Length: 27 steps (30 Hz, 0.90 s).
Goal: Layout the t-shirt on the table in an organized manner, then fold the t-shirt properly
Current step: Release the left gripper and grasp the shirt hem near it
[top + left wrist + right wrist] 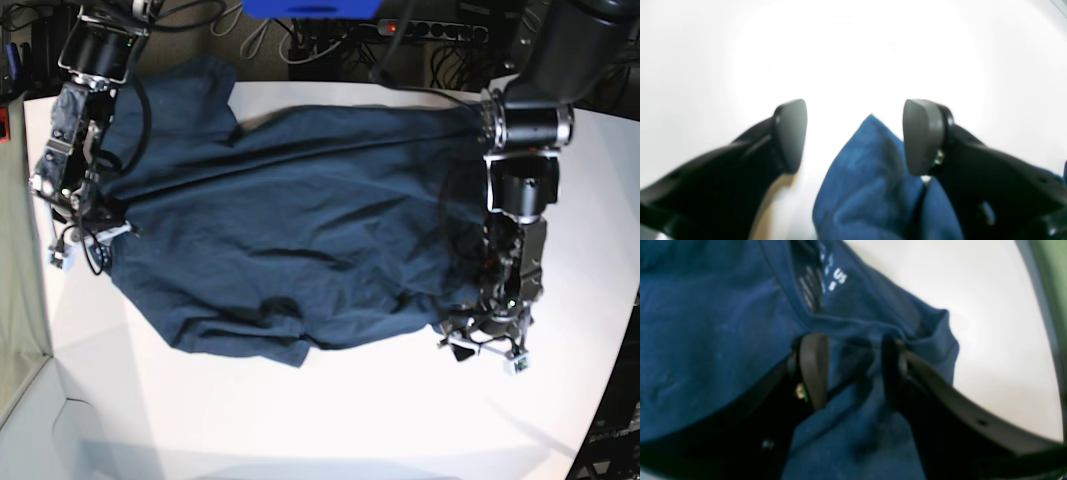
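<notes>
Shirt spread between two arms

The dark blue t-shirt lies rumpled across the white table. The left gripper sits at its right edge, the right gripper at its left edge

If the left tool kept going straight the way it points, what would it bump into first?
Probably the bare table. The left tool stands open over a corner of the shirt, with only white tabletop ahead; depth is unclear.
</notes>
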{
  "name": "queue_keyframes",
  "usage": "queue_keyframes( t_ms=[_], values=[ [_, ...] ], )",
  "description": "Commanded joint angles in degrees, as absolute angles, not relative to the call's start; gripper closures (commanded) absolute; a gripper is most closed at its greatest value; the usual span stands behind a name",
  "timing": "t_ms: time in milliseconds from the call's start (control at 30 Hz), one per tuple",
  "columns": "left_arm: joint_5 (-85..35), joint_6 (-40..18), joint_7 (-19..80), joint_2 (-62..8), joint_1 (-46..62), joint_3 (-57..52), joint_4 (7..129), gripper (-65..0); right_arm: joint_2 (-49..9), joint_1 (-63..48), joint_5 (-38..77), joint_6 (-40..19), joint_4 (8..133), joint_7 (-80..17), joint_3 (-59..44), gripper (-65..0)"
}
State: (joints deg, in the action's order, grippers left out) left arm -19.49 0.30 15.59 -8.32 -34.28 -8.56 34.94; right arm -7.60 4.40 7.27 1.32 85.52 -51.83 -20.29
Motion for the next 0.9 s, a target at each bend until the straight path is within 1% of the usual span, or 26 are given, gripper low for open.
queue_keyframes(
  t_ms=[0,233,500,667,700,733,767,800,867],
  values=[
    [-19.47,0.22,14.29,-8.75,-36.53,-8.48,34.86,-43.2,-8.04,5.32,7.08,1.19,86.55,-50.95,-20.44,-26.5],
    [-19.38,0.22,14.29,-8.48,-36.35,-8.31,31.16,-43.1,-7.96,5.32,7.08,1.19,86.55,-50.95,-20.44,-26.5],
    [-19.38,0.22,14.20,-7.96,-35.12,4.44,30.46,-43.1,-6.90,5.85,7.08,1.19,86.55,-50.95,-20.44,-26.5],
    [-19.38,0.22,10.42,-7.52,-34.24,6.20,29.85,-42.9,-6.90,5.85,7.08,1.19,86.55,-50.95,-20.44,-26.5],
    [-19.38,0.22,9.71,-7.52,-34.07,6.20,29.05,-41.8,-6.90,5.85,7.08,1.19,86.55,-50.95,-20.44,-26.5],
    [-19.38,0.22,9.19,-7.43,-33.98,6.29,28.00,-39.1,-6.90,5.85,7.08,1.19,86.55,-50.95,-20.44,-26.5],
    [-19.38,0.22,8.75,-7.43,-33.98,6.29,26.86,-34.3,-6.90,5.85,7.08,1.19,86.55,-50.95,-20.44,-26.5],
    [-19.38,0.22,8.13,-7.43,-34.07,6.29,25.63,-27.8,-6.90,5.85,7.08,1.19,86.55,-50.95,-20.44,-26.5],
    [-19.38,0.22,6.64,-7.43,-34.07,6.29,23.25,-10.8,-6.90,5.85,7.08,1.19,86.55,-50.86,-20.44,-26.5]
  ],
)
